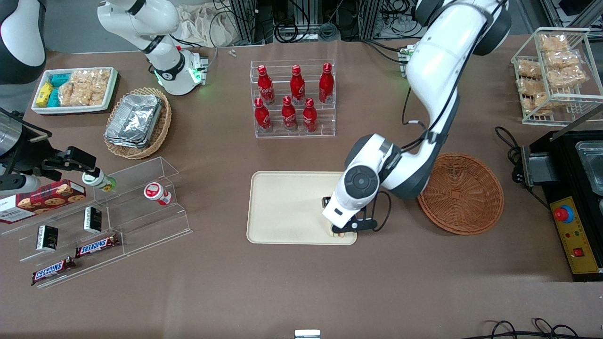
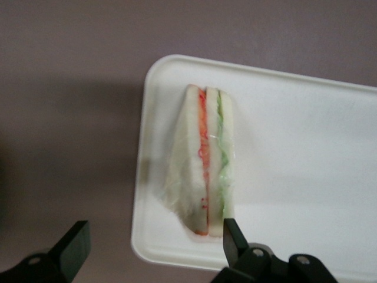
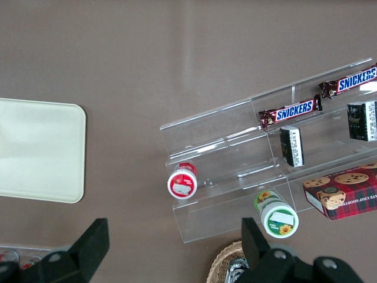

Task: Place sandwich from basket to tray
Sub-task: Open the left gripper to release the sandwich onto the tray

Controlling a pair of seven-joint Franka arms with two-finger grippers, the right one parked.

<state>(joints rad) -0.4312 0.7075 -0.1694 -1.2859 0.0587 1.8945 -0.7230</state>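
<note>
My gripper hangs wide open above the sandwich, which lies on the tray near a corner, long axis between my fingers.

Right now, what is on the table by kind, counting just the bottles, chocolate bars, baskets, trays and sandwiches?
Red bottles: 6
Chocolate bars: 2
Wicker baskets: 2, an empty brown basket and a tan basket holding foil containers
Trays: 2
Sandwich: 1, lying on the tray with the gripper open above it
Total: 13
</note>
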